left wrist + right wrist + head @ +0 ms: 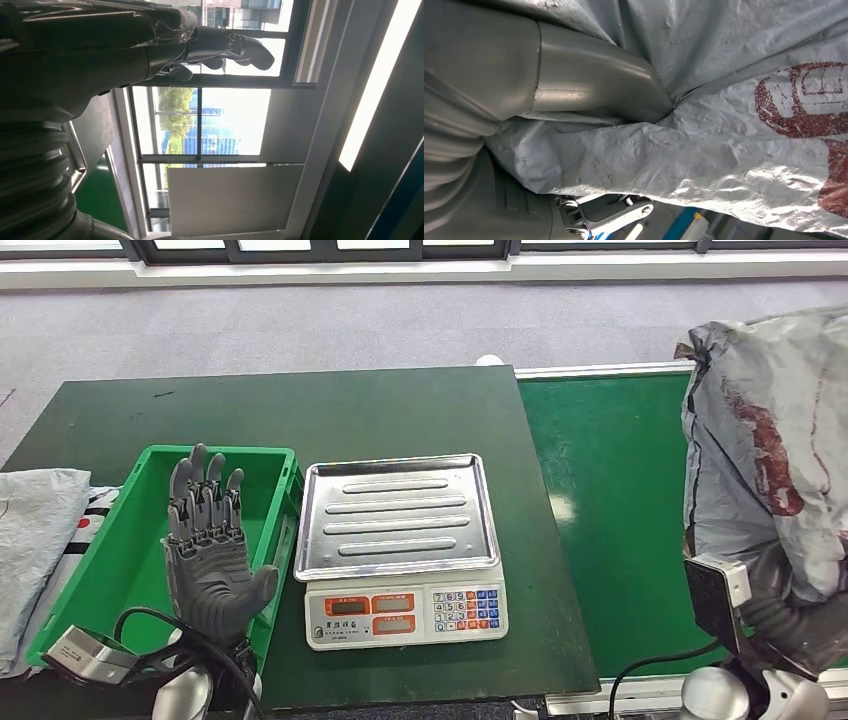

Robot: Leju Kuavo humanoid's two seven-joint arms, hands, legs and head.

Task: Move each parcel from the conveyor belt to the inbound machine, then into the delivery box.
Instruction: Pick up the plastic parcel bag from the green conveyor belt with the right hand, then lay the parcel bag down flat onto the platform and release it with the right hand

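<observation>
Parcel [770, 440] — right hand [800, 615] grips, above belt [610, 510]

A big dark green table [300, 410] lay under my left hand [210, 560] and reached far out past my fingertips. Off to the left of that hand sat a pale blue wrinkly thing [35, 530]; I could not tell what it was. At the table's far edge, well ahead and to the right of the hand, was a small white thing [489, 360]. Beyond it lay grey floor [350, 325]. Past my fingers a window [230, 120] showed green trees [172, 120] and a blue building [210, 145]. A long bright light [372, 100] shone.
</observation>
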